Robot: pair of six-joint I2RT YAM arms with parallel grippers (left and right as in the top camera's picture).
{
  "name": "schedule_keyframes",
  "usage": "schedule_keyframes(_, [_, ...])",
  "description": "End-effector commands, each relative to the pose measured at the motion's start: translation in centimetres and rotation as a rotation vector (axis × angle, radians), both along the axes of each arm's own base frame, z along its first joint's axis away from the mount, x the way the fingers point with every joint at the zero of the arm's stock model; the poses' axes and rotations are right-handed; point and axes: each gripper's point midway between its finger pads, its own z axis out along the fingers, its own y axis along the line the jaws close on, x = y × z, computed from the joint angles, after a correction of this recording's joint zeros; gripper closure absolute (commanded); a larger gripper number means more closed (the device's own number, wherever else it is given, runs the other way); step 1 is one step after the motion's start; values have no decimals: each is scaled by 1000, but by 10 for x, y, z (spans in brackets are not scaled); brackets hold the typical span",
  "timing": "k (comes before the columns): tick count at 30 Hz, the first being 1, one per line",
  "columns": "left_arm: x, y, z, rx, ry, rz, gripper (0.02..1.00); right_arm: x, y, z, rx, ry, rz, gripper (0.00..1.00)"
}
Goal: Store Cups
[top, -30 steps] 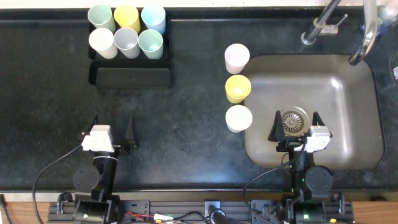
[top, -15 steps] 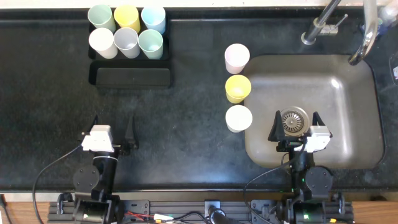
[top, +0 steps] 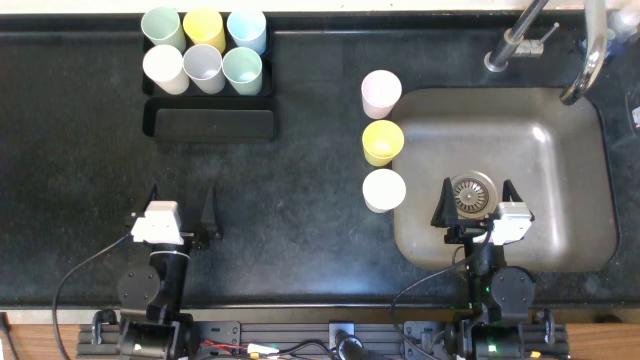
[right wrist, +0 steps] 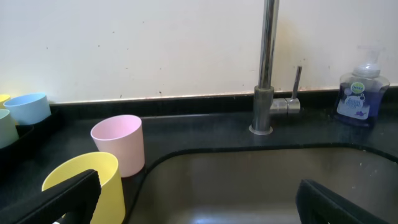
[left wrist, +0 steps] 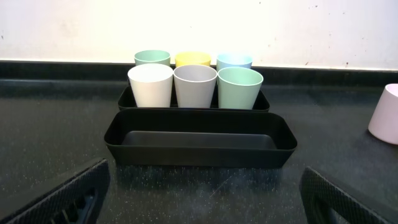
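Left tool (top: 181, 205) spread apart, over counter (top: 300, 200), facing tray (top: 212, 124) | right tool (top: 475, 200) spread apart, over sink (top: 560, 130)

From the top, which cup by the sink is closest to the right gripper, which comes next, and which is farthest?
1. White cup, beside the sink, nearest the right gripper.
2. Yellow cup, middle of the row.
3. Pink cup, at the row's far end.

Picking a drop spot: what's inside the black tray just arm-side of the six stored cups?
Nothing: the front tray shows only its bare black floor. Its near wall hides a strip of floor in the left wrist view, but the top view shows that bare too.
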Motion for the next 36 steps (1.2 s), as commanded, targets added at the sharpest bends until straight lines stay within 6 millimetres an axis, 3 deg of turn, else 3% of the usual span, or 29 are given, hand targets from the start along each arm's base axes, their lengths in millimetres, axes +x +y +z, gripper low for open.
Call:
schedule_keyframes(1, [0,0,1,15,-8,-4,20,0,-1,-3,4,-1,-3,7])
schedule_keyframes(4, [-1,-3,1,12,-6,-20,20,0,-1,-3,4,-1,-3,3])
schedule_keyframes(7, [-3,-24,3,-39,10,-141,20,0,-1,-3,4,-1,-3,7])
schedule_keyframes(10, [2,-40,20,-220,99,-211,20,0,-1,-3,4,-1,-3,7])
schedule_keyframes(12, [18,-48,41,-339,202,-219,20,0,-1,-3,4,-1,-3,5])
schedule_keyframes(14, [47,-56,62,-410,326,-219,20,0,-1,-3,4,-1,-3,3])
schedule_keyframes(18, [127,-76,109,-426,570,-219,20,0,-1,-3,4,-1,-3,3])
schedule_keyframes(20, [176,-98,133,-386,645,-246,20,0,-1,-3,4,-1,-3,5])
schedule_keyframes(23, [231,-155,150,-259,696,-359,20,0,-1,-3,4,-1,-3,7])
schedule_keyframes(26, [261,-217,133,-185,747,-408,20,0,-1,-3,4,-1,-3,3])
schedule_keyframes(29, [263,-261,88,-152,856,-392,20,0,-1,-3,4,-1,-3,7])
schedule_keyframes(33, [245,-282,34,-149,1021,-344,20,0,-1,-3,4,-1,-3,5])
schedule_keyframes(36, [235,-283,13,-150,1100,-311,20,0,-1,-3,4,-1,-3,5])
